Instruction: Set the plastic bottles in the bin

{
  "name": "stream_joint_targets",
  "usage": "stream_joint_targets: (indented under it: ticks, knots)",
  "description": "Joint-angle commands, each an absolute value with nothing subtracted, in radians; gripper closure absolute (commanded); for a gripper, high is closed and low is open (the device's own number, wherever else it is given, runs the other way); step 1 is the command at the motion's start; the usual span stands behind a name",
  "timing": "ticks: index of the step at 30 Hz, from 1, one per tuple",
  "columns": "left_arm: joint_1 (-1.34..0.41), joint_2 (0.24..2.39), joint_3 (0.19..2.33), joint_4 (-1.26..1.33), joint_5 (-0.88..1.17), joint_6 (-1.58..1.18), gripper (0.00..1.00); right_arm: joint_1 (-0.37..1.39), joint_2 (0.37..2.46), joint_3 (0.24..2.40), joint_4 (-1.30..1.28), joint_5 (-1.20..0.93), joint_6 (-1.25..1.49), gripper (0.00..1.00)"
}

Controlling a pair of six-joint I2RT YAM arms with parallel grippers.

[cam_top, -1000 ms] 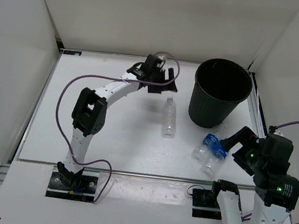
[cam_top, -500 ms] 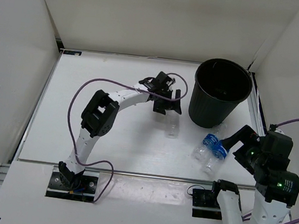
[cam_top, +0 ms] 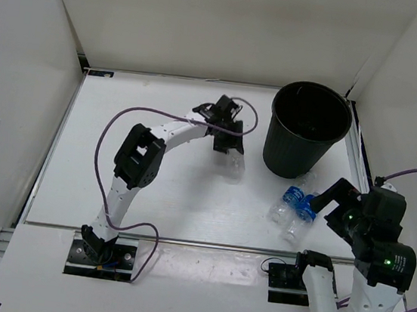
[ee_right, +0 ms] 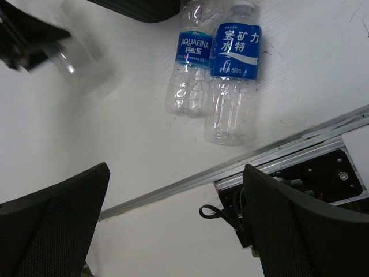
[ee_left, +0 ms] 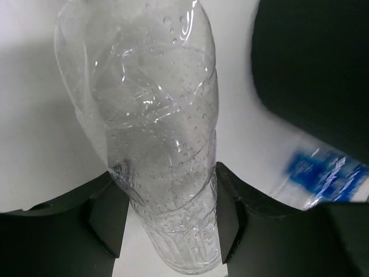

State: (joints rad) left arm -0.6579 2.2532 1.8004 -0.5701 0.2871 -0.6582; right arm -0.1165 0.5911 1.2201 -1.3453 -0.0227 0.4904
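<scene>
While left fingers (ee_left: 108,222) are pinching the plain clear bottle (ee_left: 155,133) near the bin (cam_top: 306,138), right fingers (ee_right: 57,231) are hanging spread above two blue-labelled bottles (ee_right: 193,63) on the desk (ee_right: 132,144).

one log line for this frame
left fingers: shut on clear bottle | right fingers: open, near blue-label bottles on table | bin: upright

One bottle held, two lying flat
Round black bin (cam_top: 292,155) upright at far right; plain clear bottle (ee_left: 155,127), droplets inside, pinched by left gripper (ee_left: 170,222) just left of it; Aquafina bottle (ee_right: 193,63) and second blue-labelled bottle (ee_right: 233,75) side by side, touching, near the bin's near side.
</scene>
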Motion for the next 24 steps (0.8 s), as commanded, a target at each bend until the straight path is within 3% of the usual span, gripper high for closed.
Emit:
stream_joint_targets:
  ticks: [1, 4, 5, 7, 13, 21, 24]
  knots:
    - [-0.659, 2.056, 2.108, -0.604, 0.014, -0.592, 0.52, -0.112, 0.574, 1.19, -1.338, -0.047, 0.486, 0.0]
    - [-0.704, 2.08, 2.346, -0.592, -0.115, -0.47, 0.5, -0.112, 0.565, 1.169, -1.338, -0.08, 0.497, 0.0]
    - [-0.719, 2.136, 2.503, -0.568, -0.115, -0.404, 0.49, -0.112, 0.565, 1.16, -1.338, -0.08, 0.497, 0.0]
    - [-0.736, 2.177, 2.591, -0.511, -0.094, -0.347, 0.48, -0.112, 0.565, 1.148, -1.328, -0.08, 0.497, 0.0]
    - [-0.764, 2.267, 2.611, -0.348, 0.04, -0.367, 0.46, -0.112, 0.577, 1.158, -1.319, -0.08, 0.497, 0.0]
    - [-0.862, 2.353, 2.542, -0.281, 0.083, -0.376, 0.37, -0.112, 0.595, 1.221, -1.328, -0.057, 0.479, 0.0]
    - [-0.862, 2.341, 2.493, -0.281, 0.103, -0.376, 0.28, -0.112, 0.595, 1.221, -1.338, -0.066, 0.492, 0.0]
